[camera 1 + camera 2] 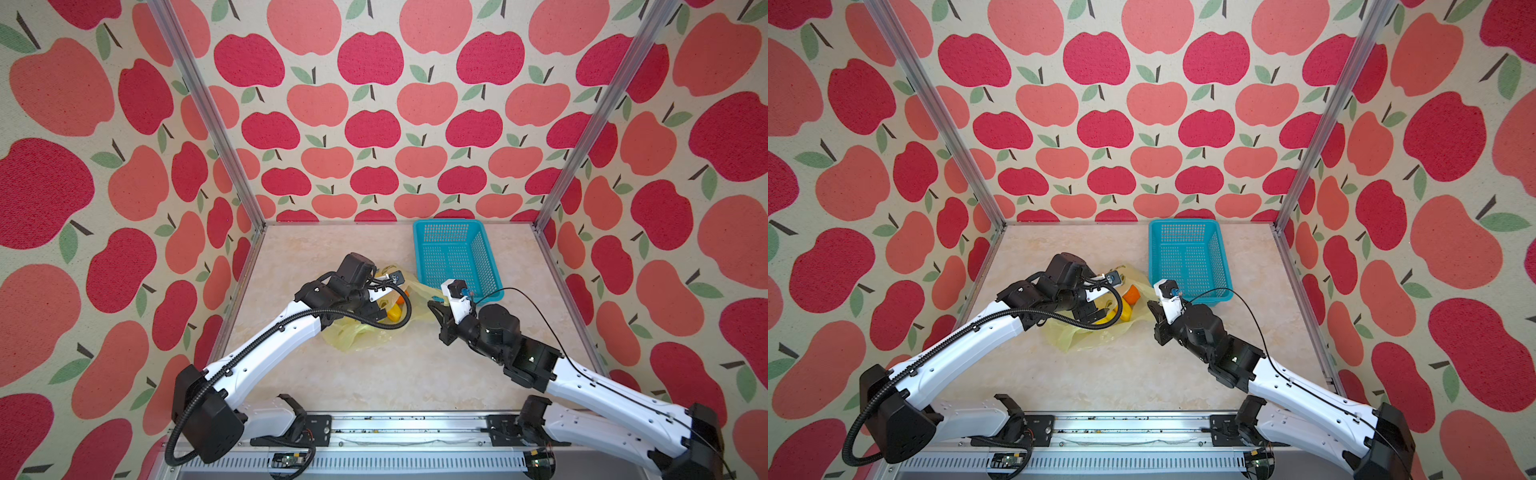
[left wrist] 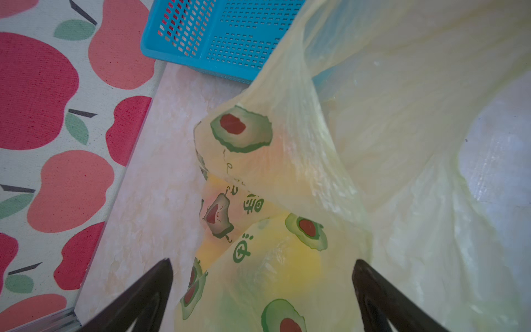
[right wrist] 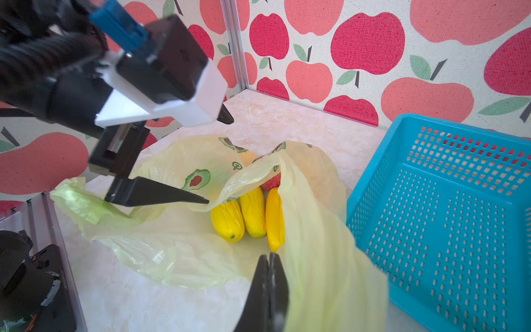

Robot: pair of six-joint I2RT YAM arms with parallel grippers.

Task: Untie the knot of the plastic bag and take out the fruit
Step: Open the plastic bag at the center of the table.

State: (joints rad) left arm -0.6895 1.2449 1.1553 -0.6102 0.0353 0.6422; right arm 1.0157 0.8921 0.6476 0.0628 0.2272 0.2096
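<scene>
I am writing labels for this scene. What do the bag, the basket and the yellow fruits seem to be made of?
The plastic bag: thin translucent film, wrinkled, colours showing through. The basket: rigid moulded plastic, faint sheen, regular slots. The yellow fruits: probably plastic or foam toys, uniform colour, ribbed skin; uncertain.

One bag point(image 3: 172, 253), one basket point(image 3: 431, 230), one tabletop point(image 1: 374, 374). Fruit count for you: three yellow fruits point(image 3: 253, 214), one red fruit point(image 3: 270, 184), one peach fruit point(image 3: 248, 157) dim through the film. That's five showing. Two tools: left tool point(image 2: 262, 261), right tool point(image 3: 270, 255).
</scene>
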